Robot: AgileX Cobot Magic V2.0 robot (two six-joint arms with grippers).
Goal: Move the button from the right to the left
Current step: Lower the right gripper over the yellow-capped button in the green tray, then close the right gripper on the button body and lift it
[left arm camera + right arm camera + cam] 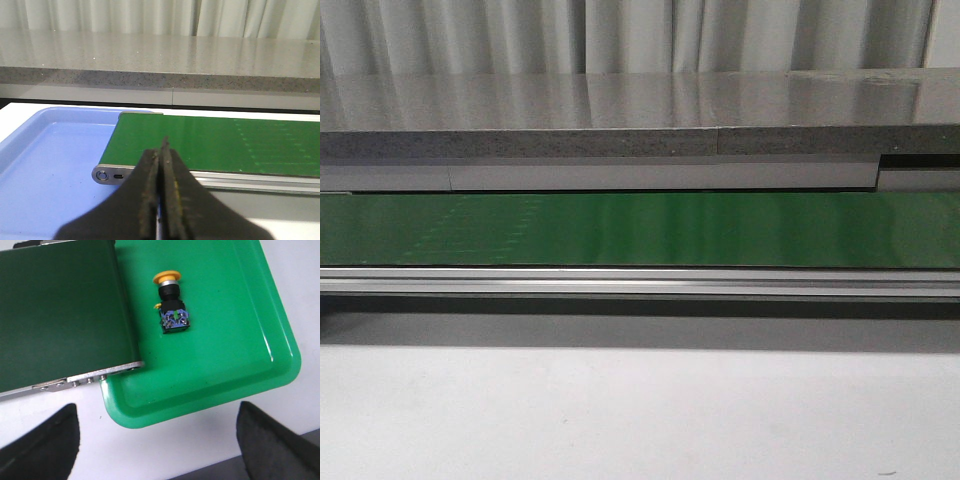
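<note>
One button (170, 302) lies unlabelled in the green tray (240, 365).

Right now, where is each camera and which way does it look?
Front view: looks forward across the belt at a counter; no robot parts show.
Left wrist view: on the left arm, over the belt's end and a blue tray; shut left jaws show.
Right wrist view: looks down on the button lying in a green tray; open right jaws show.
All three share the belt.
</note>
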